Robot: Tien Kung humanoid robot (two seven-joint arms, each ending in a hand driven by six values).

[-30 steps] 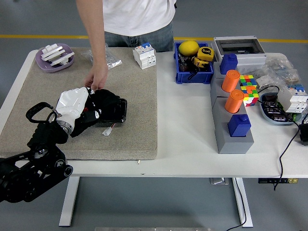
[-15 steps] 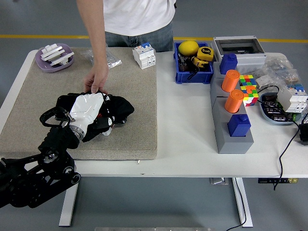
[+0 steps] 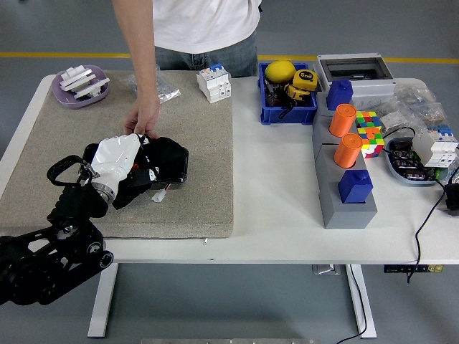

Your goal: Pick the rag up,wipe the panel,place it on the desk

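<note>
A black rag (image 3: 159,153) lies bunched over a black panel (image 3: 180,169) on the beige mat (image 3: 204,150) at the left of the table. My left hand (image 3: 118,158), white-shelled on a black arm, presses down on the rag's left part with its fingers curled into the cloth. A person stands at the far side, and one of their hands (image 3: 145,120) holds the panel's far edge just above my hand. Most of the panel is hidden under the rag and my hand.
On the mat's far side are a purple dish (image 3: 80,87), a clear plastic bag (image 3: 159,87) and a white breaker (image 3: 215,82). A blue bin (image 3: 288,102), a grey block with orange cylinders (image 3: 351,146) and small parts stand to the right.
My left hand swept the rag to the right across the panel, then drew it back to the left. The person's hand stayed on the panel's far edge.
</note>
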